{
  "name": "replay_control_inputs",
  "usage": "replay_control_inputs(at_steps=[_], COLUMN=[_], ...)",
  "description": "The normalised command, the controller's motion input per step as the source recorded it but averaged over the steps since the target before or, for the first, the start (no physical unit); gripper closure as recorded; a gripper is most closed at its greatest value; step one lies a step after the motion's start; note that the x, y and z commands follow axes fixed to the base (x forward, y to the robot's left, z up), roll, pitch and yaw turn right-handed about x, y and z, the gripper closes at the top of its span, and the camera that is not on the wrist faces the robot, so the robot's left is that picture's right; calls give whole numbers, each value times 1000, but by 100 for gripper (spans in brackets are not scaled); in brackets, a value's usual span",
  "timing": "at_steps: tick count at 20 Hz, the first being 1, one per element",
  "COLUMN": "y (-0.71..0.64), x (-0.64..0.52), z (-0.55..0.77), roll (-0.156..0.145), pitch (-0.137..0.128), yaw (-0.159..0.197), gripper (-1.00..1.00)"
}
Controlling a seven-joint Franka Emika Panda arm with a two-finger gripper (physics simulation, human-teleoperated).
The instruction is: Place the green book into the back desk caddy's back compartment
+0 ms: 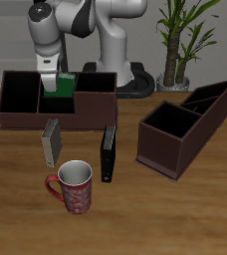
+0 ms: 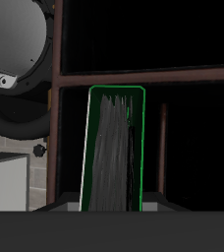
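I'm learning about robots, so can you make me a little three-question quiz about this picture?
1. True or false: the green book lies flat on the table.
2. Which stands nearest the red mug? A) grey book B) slant-topped caddy C) potted plant
3. What is the gripper holding over the back desk caddy?

Key: 1 false, it is held up at the caddy. 2 A. 3 the green book.
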Motion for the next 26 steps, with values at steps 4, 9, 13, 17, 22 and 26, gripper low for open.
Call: replay_control_inputs(at_steps=[4, 9, 13, 17, 22, 26], y=[-37, 52, 41, 153, -21, -53], x=[8, -29, -34, 33, -16, 10], z=[-132, -158, -168, -134, 36, 21], roll=[-1, 14, 19, -8, -14, -13], pitch=[36, 31, 40, 29, -13, 4], yaw=[16, 19, 29, -63, -12, -17], gripper=[100, 100, 100, 100, -100, -100])
